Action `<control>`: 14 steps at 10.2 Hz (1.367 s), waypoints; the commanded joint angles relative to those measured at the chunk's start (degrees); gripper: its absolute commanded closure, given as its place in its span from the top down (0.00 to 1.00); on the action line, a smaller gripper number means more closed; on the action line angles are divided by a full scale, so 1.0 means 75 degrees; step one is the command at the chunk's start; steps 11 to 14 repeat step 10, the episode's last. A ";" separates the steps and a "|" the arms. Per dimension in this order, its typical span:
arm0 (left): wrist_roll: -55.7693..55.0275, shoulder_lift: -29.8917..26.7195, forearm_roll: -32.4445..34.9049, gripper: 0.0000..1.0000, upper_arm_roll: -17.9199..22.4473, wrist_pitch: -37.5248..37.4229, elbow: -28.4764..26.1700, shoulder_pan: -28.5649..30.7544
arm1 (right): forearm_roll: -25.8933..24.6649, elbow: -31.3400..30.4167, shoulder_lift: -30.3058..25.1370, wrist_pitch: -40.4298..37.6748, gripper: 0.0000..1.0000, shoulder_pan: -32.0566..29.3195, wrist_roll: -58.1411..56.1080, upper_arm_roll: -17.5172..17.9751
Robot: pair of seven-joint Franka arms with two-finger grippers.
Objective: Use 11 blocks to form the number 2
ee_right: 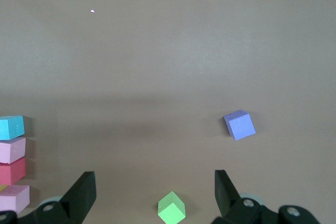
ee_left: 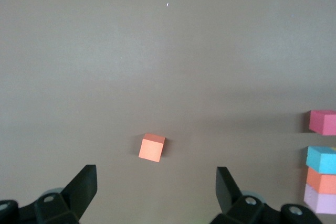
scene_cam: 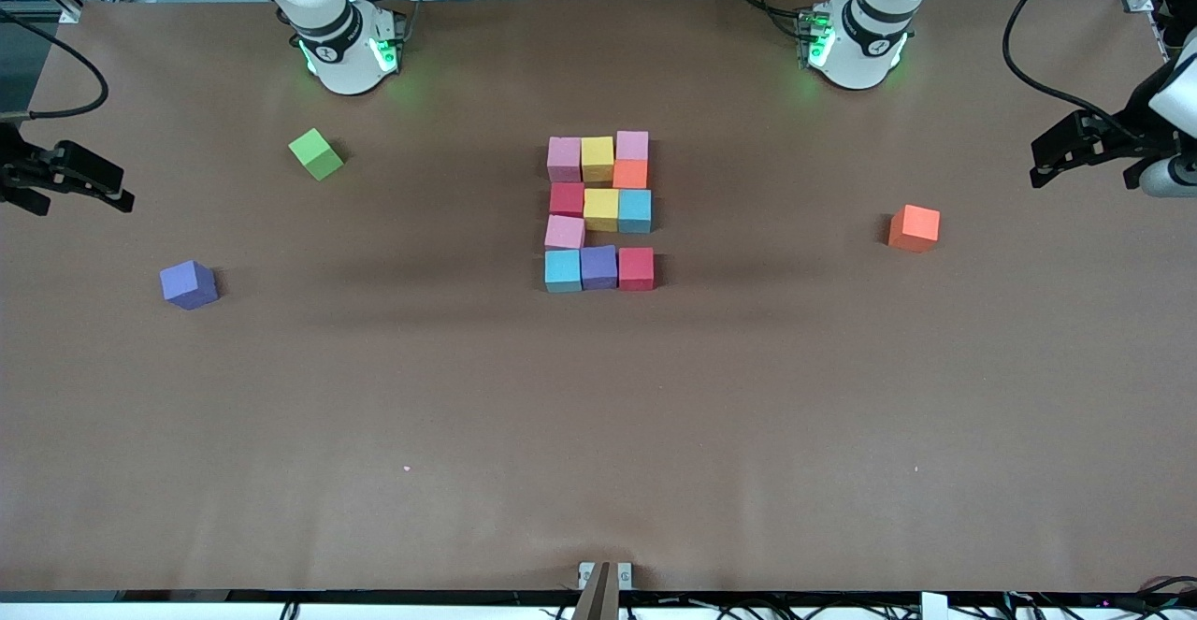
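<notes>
Eleven blocks lie touching in the middle of the table as the number 2 (scene_cam: 599, 211). Its row nearest the arms' bases is pink (scene_cam: 564, 158), yellow and pink. An orange block (scene_cam: 630, 174) joins it to a red, yellow and light blue row. A pink block (scene_cam: 564, 232) leads to the light blue, purple (scene_cam: 598, 266) and red row nearest the front camera. My left gripper (scene_cam: 1038, 164) (ee_left: 156, 182) hangs open and empty over the left arm's end of the table. My right gripper (scene_cam: 117, 188) (ee_right: 155, 184) hangs open and empty over the right arm's end.
A loose orange cube (scene_cam: 914, 227) (ee_left: 152, 147) sits toward the left arm's end. Toward the right arm's end lie a green cube (scene_cam: 316, 153) (ee_right: 171, 208) and, nearer the front camera, a loose purple cube (scene_cam: 188, 283) (ee_right: 240, 125). All three stand apart from the digit.
</notes>
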 commanded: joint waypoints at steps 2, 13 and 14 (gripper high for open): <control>-0.0279 -0.0157 0.0041 1.00 -0.0034 -0.0070 -0.0129 -0.0095 | -0.0038 -0.0298 -0.0312 -0.0022 1.00 0.0024 0.0054 -0.0010; -0.0349 -0.0133 -0.0053 1.00 -0.0010 -0.0035 -0.0094 -0.0060 | -0.0038 -0.0298 -0.0301 -0.0010 1.00 0.0024 0.0054 -0.0010; -0.0349 -0.0133 -0.0053 1.00 -0.0010 -0.0035 -0.0094 -0.0060 | -0.0038 -0.0298 -0.0301 -0.0010 1.00 0.0024 0.0054 -0.0010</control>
